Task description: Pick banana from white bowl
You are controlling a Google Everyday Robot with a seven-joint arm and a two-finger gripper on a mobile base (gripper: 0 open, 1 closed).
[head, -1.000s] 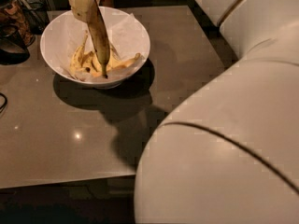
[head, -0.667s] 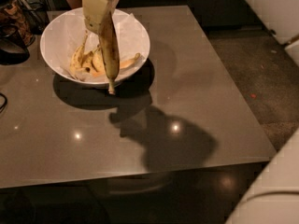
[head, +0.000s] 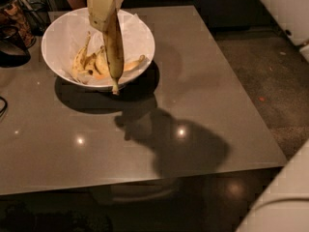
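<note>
The banana [head: 115, 52] is grasped at its upper end by the claw [head: 105, 14], clenched on it at the top edge of the view. It is hung almost upright, thin end down, over the white bowl [head: 146, 33]; whether its tip touches the near rim cannot be told. Shorter yellow bananas [head: 89, 62] are seen on crumpled paper [head: 67, 30] inside the bowl, set far-left on the grey desk [head: 207, 81].

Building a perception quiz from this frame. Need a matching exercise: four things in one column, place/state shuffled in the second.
Things:
1. gripper
2. banana
3. white bowl
4. shorter bananas

Place/state:
A. hangs nearly vertical, thin end down
B. lying inside the bowl
C. above the bowl, shut on the banana
D. on the far-left part of the grey table

Pairs: 1-C, 2-A, 3-D, 4-B
</note>
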